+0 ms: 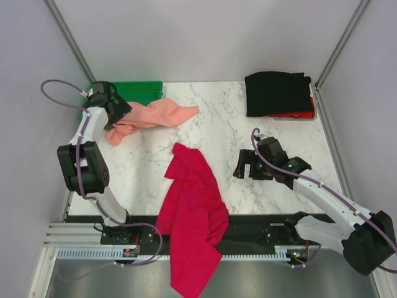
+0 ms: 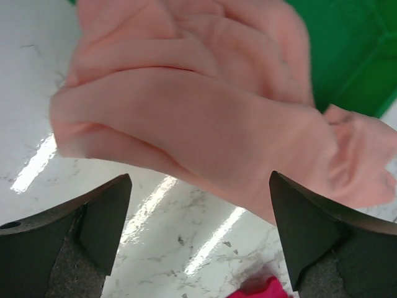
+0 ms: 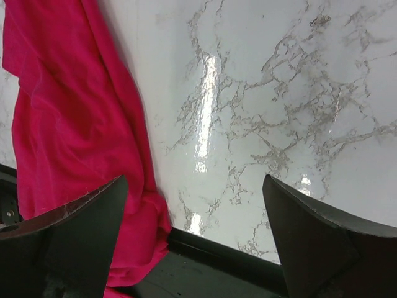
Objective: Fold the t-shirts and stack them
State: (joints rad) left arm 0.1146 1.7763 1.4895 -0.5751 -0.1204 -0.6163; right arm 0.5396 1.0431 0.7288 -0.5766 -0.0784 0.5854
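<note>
Left gripper [image 2: 198, 205] stands wide open over the crumpled salmon-pink cloth t-shirt [image 2: 205, 118], seemingly clear of it; right gripper [image 3: 195, 211] open, empty. Pinch one hem edge, not bunched folds.

The crimson-red tee [image 1: 192, 217] is a crumpled mess hanging off the worktop [image 1: 211, 124] at its near edge. The salmon-pink tee [image 1: 152, 116] is bunched up far left. The black tee [image 1: 277, 93] sits neatly folded far right, on top of a folded red tee [image 1: 298, 115].

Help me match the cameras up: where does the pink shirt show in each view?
Top view: pink shirt, upper left, near the green tray.
Left wrist: fills the upper frame.
Right wrist: not in it.
Shared landmark: the red shirt, in all three views.
</note>
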